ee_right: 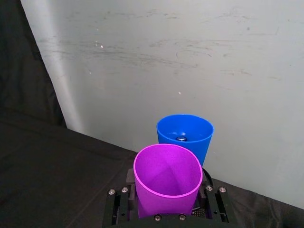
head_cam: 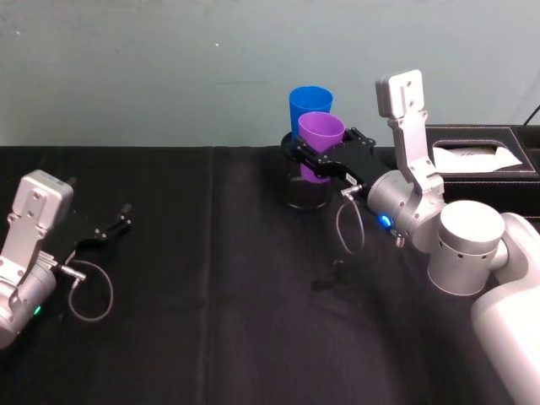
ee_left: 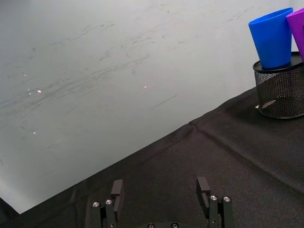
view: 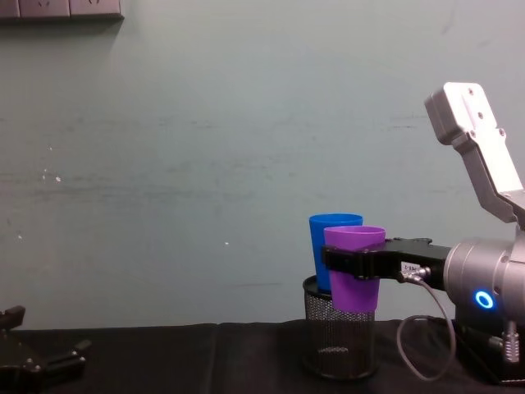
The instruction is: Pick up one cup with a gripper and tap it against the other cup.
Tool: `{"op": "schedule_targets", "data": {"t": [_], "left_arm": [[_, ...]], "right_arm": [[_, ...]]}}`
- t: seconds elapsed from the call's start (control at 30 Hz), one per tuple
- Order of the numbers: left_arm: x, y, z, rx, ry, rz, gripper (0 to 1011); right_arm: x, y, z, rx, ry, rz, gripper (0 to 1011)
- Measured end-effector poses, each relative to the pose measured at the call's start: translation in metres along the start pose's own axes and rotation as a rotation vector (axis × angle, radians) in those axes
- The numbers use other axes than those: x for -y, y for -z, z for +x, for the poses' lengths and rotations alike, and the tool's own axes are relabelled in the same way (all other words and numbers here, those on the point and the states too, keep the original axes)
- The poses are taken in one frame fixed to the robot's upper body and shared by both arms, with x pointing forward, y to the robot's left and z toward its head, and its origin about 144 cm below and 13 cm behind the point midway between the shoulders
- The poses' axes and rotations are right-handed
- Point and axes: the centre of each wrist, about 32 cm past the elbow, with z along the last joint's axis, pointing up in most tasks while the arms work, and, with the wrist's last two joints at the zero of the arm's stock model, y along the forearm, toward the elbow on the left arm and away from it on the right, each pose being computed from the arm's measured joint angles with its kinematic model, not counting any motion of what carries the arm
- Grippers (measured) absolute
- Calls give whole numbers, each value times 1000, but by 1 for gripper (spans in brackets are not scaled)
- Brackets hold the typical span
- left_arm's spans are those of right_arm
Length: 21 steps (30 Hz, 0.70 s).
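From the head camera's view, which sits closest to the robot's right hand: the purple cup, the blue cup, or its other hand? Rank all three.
1. Purple cup: gripped in the right hand.
2. Blue cup: just behind the purple one.
3. Left hand: far off on the robot's left.

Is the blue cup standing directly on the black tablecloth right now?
No, the blue cup sits in the mouth of the black mesh holder, raised above the tablecloth.
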Motion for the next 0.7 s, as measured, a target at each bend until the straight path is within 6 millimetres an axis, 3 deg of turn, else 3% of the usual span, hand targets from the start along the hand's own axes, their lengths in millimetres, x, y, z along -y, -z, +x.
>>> {"op": "schedule_targets", "data": {"t": [0.7], "left_arm": [[0, 0, 0, 0, 0, 0, 1000]], "right_arm": [[0, 0, 0, 0, 0, 0, 722]]}}
